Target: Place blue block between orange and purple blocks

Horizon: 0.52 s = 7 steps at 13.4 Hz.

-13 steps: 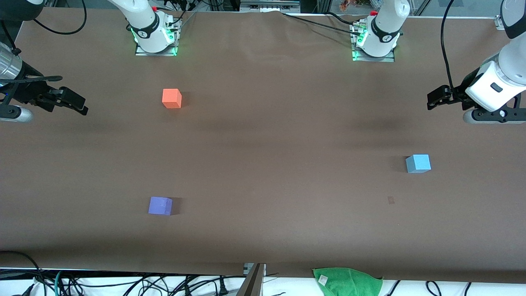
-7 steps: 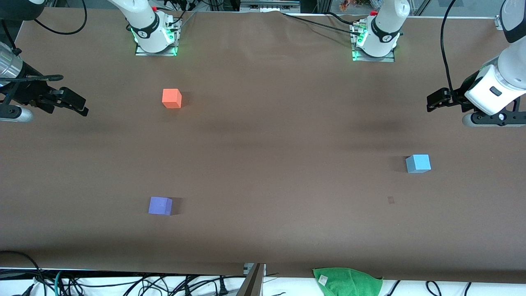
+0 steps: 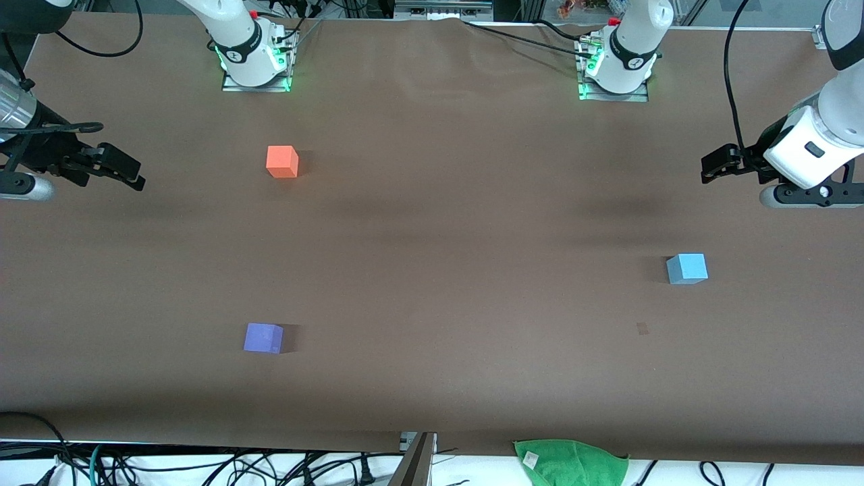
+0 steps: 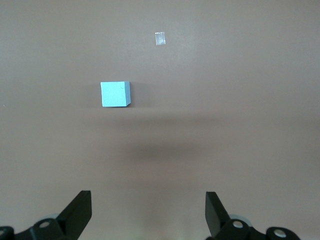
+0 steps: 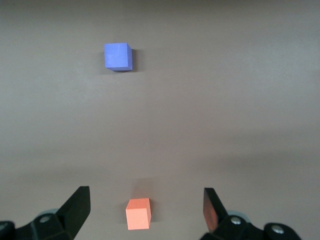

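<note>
The light blue block lies on the brown table toward the left arm's end; it also shows in the left wrist view. The orange block lies toward the right arm's end, and the purple block lies nearer the front camera than it. Both show in the right wrist view, orange and purple. My left gripper hangs open and empty over the table's left-arm end, apart from the blue block. My right gripper hangs open and empty over the right-arm end.
A green cloth lies at the table's front edge. A small piece of tape sits on the table near the blue block, nearer the front camera. Cables run along the front edge.
The left arm's wrist has shifted slightly. The blocks and the right arm have not moved.
</note>
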### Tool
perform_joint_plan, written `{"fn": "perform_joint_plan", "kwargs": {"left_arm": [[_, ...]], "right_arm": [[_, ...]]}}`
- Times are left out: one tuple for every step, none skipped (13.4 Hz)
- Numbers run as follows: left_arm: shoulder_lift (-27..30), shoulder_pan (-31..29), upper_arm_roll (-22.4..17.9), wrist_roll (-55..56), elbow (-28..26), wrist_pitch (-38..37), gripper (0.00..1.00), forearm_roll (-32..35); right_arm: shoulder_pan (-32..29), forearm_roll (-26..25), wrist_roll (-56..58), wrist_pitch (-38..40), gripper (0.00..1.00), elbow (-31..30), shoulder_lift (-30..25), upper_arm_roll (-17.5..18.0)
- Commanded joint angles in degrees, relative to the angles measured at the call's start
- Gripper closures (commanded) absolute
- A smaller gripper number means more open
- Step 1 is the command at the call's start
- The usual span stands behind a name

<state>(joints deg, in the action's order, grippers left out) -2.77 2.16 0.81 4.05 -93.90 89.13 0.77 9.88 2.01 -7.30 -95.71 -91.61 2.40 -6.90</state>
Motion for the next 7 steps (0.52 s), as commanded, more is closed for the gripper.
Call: {"fn": "perform_joint_plan", "kwargs": {"left_arm": [[-1.4, -0.1, -0.3, -0.7, 1.9, -0.8, 0.0, -0.8], [-1.6, -0.3, -0.4, -0.7, 1.8, -0.7, 0.0, -0.8], [-2.7, -0.5, -0.4, -0.7, 1.8, 0.2, 0.0, -0.8], [-3.3, -0.6, -0.5, -0.7, 1.4, 2.3, 0.0, -0.8], [-4.6, -0.9, -0.5, -0.9, 0.7, 4.7, 0.0, -0.7], [-6.5, -2.8, -0.5, -0.9, 0.4, 6.0, 0.02, -0.6], [-8.5, -3.8, -0.5, -1.2, 0.0, 8.8, 0.05, -0.3]], "right_arm": [[-0.1, 0.8, 1.1, -0.4, 0.0, -0.9, -1.3, 1.5], [-0.1, 0.7, 1.1, -0.4, 0.0, -0.9, -1.3, 1.6], [-0.1, 0.8, 1.1, -0.4, 0.0, -0.9, -1.3, 1.6], [-0.1, 0.7, 1.1, -0.4, 0.0, -0.9, -1.3, 1.6], [-0.1, 0.7, 1.1, -0.4, 0.0, -0.9, -1.3, 1.6], [-0.1, 0.7, 1.1, -0.4, 0.0, -0.9, -1.3, 1.6], [-0.1, 0.9, 1.1, -0.4, 0.0, -0.9, -1.3, 1.5]]}}
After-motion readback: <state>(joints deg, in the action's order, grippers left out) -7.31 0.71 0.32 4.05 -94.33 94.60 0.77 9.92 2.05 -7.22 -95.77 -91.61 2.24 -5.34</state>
